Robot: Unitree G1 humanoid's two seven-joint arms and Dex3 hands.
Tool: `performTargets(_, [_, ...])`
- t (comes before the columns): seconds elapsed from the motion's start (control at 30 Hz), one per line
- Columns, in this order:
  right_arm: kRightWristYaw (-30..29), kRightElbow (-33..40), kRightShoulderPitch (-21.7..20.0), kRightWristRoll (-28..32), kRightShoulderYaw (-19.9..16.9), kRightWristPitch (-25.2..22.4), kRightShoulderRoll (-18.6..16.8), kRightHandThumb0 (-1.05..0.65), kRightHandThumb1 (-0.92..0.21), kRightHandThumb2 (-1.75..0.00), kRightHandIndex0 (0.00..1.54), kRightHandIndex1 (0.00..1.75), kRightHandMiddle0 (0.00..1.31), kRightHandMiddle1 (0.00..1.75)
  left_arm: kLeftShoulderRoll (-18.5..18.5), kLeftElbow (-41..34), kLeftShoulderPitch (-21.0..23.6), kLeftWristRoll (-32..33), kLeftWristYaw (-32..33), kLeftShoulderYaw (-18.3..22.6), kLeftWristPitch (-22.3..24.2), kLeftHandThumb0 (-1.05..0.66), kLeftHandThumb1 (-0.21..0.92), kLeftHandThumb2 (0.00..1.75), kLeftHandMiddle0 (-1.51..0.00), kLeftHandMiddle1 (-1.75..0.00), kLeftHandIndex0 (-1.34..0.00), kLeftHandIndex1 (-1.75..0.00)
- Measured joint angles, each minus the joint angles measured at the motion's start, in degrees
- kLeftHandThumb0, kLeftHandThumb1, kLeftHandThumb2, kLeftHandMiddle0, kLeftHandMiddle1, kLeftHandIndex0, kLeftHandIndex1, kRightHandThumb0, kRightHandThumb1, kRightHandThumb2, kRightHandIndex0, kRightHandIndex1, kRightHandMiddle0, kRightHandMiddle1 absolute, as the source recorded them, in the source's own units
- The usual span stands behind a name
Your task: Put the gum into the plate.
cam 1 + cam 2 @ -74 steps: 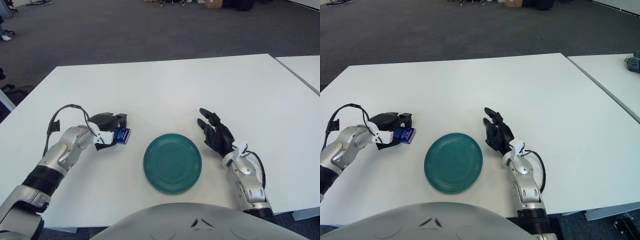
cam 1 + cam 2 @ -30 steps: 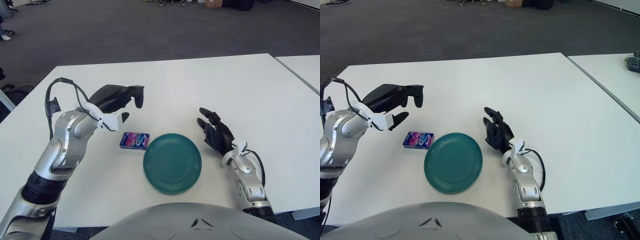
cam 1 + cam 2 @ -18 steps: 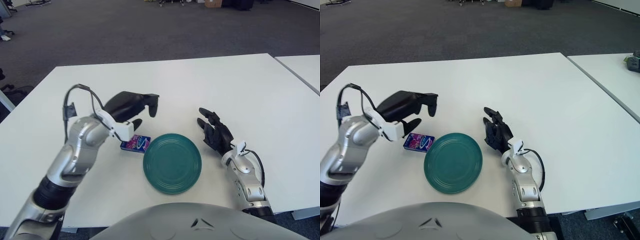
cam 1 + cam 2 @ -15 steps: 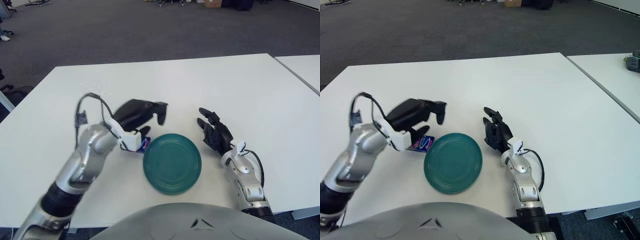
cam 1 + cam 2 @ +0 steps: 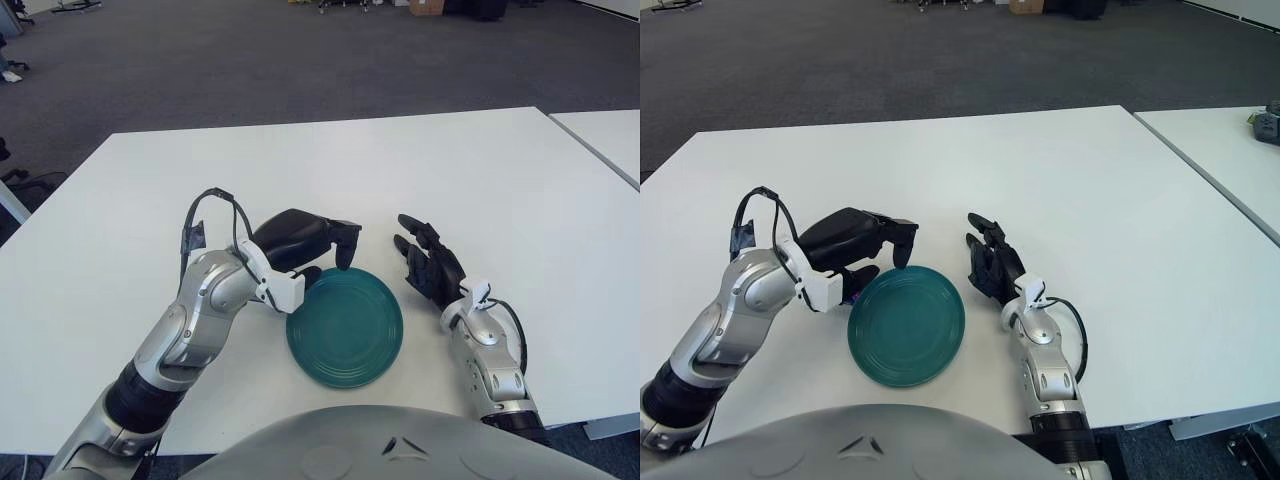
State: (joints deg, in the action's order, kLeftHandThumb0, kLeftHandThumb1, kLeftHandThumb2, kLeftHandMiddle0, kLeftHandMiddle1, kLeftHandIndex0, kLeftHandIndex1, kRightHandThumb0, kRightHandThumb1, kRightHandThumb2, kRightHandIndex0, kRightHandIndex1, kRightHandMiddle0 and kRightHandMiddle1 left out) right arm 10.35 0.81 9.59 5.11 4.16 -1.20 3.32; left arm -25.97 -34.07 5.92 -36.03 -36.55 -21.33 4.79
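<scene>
Setting: open office floor with dark grey carpet; white matt table (image 5: 330, 160) fills the near field, a second white table showing at the far right edge

Item 1, left hand (image 5: 305, 240): black hand on a silver jointed forearm with a loose black cable loop near the wrist. Held above the tabletop at the plate's left rim, fingers curled downward but closed on nothing. Much the nearer hand to the gum, which shows directly beneath its palm.

Item 2, gum (image 5: 853, 297): small flat pack, glossy wrapper, blue and purple. Almost wholly hidden under the left hand; only a sliver shows in the right eye view, low by the white palm block. It appears to lie flat on the table just beside the plate's left rim, not in the plate. Its long axis cannot be told from what shows. Judgement: the coming move turns on this, the pack sitting under and slightly behind the fingertips, the plate immediately to its right, so a short sweep or lift rightward should serve.

Item 3, plate (image 5: 345, 325): round, shallow, teal, smooth glazed look with faint concentric ridges; holds nothing.

Item 4, right hand (image 5: 430, 268): black fingers spread and relaxed, empty, showing just right of the plate; idle
</scene>
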Motion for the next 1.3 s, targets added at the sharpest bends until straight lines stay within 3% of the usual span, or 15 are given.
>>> performTargets(0.53, [1.5, -0.9, -0.5, 1.0, -0.8, 0.3, 0.2, -0.66, -0.92, -0.84, 0.24, 0.01, 0.0, 0.58, 0.2, 0.9, 0.0, -0.4, 0.1, -0.7, -3.3, 0.0, 0.14, 1.46, -0.59, -1.75, -0.74, -1.57])
performTargets(1.03, [1.7, -1.0, -0.5, 0.8, -0.8, 0.6, 0.4, -0.66, -0.92, -0.86, 0.21, 0.0, 0.0, 0.52, 0.7, 1.0, -0.1, -0.2, 0.5, 0.2, -3.4, 0.0, 0.12, 1.5, -0.63, -1.75, -0.72, -1.61])
performTargets(1.1, [1.7, -1.0, -0.5, 0.8, -0.8, 0.5, 0.4, -0.67, -0.92, -0.86, 0.21, 0.0, 0.0, 0.51, 0.3, 1.0, -0.2, -0.1, 0.7, 1.2, -3.8, 0.0, 0.14, 1.46, -0.63, -1.75, -0.72, -1.56])
performTargets(1.23, [1.3, -0.9, -0.5, 0.4, -0.6, 0.4, 0.4, -0.72, -0.92, -0.85, 0.23, 0.01, 0.0, 0.5, -1.6, 0.6, -0.4, 0.2, 0.4, 3.8, -3.5, -0.01, 0.3, 1.26, -0.57, -1.75, -0.59, -1.5])
performTargets(1.27, [1.1, -0.8, -0.5, 0.2, -0.5, 0.3, 0.4, -0.73, -0.92, -0.85, 0.23, 0.01, 0.0, 0.5, -2.2, 0.4, -0.4, 0.5, 0.0, 4.7, -3.3, -0.15, 0.41, 1.09, -0.46, -1.75, -0.57, -1.52])
performTargets(1.3, [0.9, -0.7, -0.5, 0.0, -0.4, 0.2, 0.4, -0.73, -0.92, -0.86, 0.24, 0.01, 0.0, 0.5, -2.9, 0.4, -0.4, 1.0, -0.2, 5.7, -3.3, -0.2, 0.46, 1.01, -0.41, -1.75, -0.56, -1.52])
